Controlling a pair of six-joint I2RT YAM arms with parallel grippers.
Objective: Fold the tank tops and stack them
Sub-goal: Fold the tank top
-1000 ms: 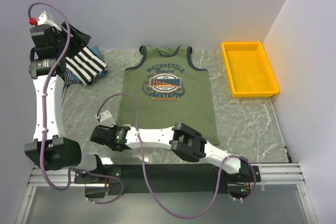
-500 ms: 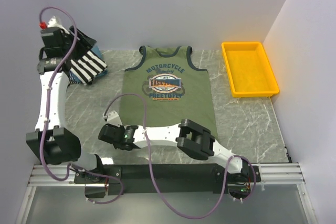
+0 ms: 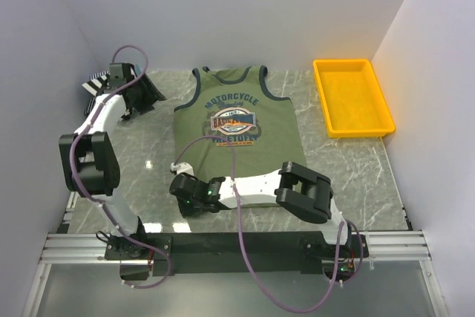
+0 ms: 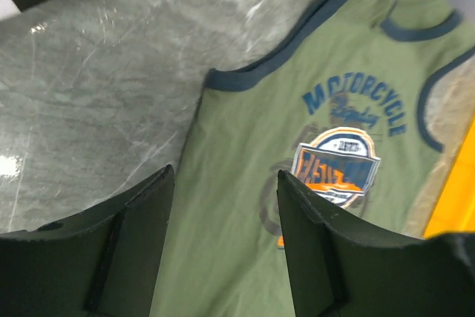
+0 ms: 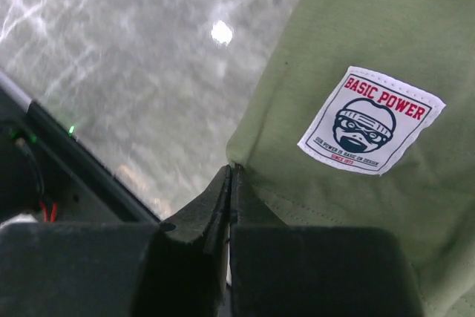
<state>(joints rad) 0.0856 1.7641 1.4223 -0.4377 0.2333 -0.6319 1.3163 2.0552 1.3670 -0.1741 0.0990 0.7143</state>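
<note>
Grey marbled surface (image 3: 141,154), walled in white on three sides, carries everything; the olive-green cotton tank top (image 3: 245,131) with navy trim and a "MOTORCYCLE" chest print lies spread flat near the middle, neck toward the far wall and hem toward the arm bases; a yellow rectangular plastic tray (image 3: 356,133) sits at the far right, well apart from it.

At the near-left corner of the hem are the right fingers (image 3: 185,192); the right wrist view shows them pressed together with the corner of the green cloth pinched at their tips, and a white woven "BASIC POWER" label (image 5: 371,120) lies on the cloth just beside them.

Over the far left of the surface are the left fingers (image 3: 145,94); the left wrist view shows them spread apart and holding nothing, with bare marble and the armhole side of the green top visible between them.

Behind the left arm in the far-left corner lies the black-and-white striped tank top (image 3: 95,83), mostly hidden; only a few stripes show.
</note>
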